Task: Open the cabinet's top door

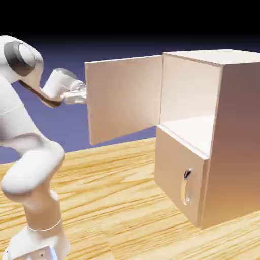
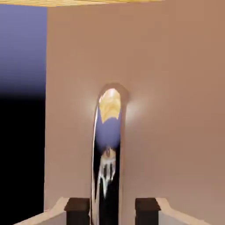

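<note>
Top door (image 1: 122,99) stands wide open on the cabinet (image 1: 241,137), its free edge near the arm. Claw (image 2: 113,212) released: fingertips apart, the curved silver handle (image 2: 107,176) (shiny, mirror-like) lying between them.

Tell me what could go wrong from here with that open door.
The handle sits off-centre between the gripper's parted jaws, with a gap on one side, so another pull might slip or jerk. The top door already stands wide open, so pulling further could strain its hinged side. The hand is right by the door's outer edge; a careless retreat might snag the handle and swing the door.
</note>
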Available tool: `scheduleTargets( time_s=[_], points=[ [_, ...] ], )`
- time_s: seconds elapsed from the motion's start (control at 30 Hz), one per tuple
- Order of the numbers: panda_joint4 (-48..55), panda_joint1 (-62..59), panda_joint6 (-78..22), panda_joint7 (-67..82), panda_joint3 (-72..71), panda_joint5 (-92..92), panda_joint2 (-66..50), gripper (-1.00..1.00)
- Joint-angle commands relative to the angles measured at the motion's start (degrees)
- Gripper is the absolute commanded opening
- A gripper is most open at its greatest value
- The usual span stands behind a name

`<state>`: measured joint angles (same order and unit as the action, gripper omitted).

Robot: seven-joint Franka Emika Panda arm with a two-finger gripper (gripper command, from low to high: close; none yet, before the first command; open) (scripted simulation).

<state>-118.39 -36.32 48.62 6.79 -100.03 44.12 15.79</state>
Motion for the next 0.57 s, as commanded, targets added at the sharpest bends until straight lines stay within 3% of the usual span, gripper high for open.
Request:
scheduleTargets(
  time_s=[0.0, 0.13, 0.27, 0.3, 0.53],
  points=[
    [0.07, -1.04, -1.17, -1.37, -1.81, 0.64, -2.08, -1.0],
    [1.68, -6.8, -5.75, -6.05, -9.9, 2.42, -8.62, -1.0],
    [6.46, -12.86, -5.26, -2.7, -12.92, -0.74, -1.82, -1.0],
    [6.46, -12.86, -5.26, -2.7, -12.92, -0.74, -1.82, 1.0],
    [15.78, -18.48, -3.58, 5.22, -15.96, -4.35, 10.54, 1.0]
  ],
)
